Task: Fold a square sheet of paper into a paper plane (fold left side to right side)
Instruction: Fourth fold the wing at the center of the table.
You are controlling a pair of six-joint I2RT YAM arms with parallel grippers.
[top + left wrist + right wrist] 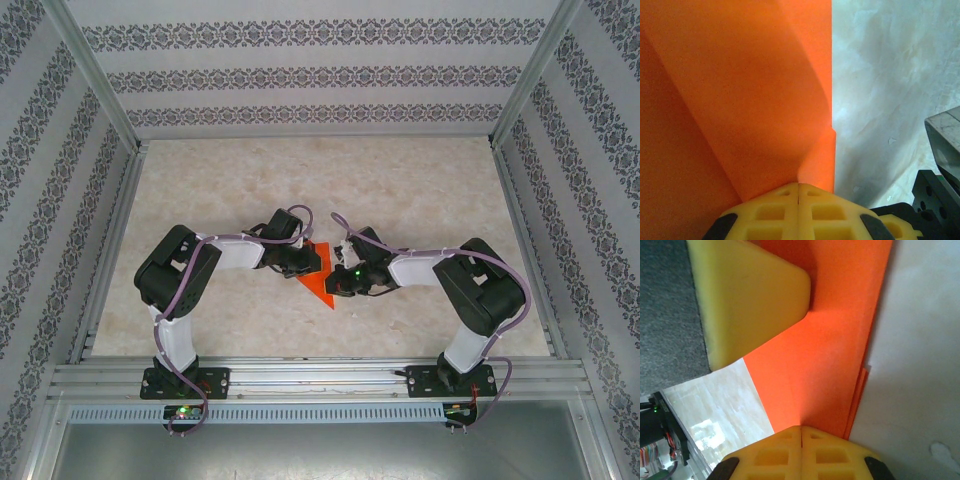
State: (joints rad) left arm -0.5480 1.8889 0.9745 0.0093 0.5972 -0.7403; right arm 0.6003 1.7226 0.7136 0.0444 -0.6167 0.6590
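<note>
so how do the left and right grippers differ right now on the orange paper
From above, the left gripper comes onto the orange paper from its left side, the right gripper from its right. Ahead of the left gripper the paper lies nearly flat, with a curved shadow across it. Ahead of the right gripper it seems to lie flat, with layered edges showing. Both are shut, with their yellow tips at the paper.

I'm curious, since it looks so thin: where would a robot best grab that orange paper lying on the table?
Probably the free outer edge of the folded orange paper, pinched coming in low from the side. The rest lies flat on the table, leaving no gap for a finger.
</note>
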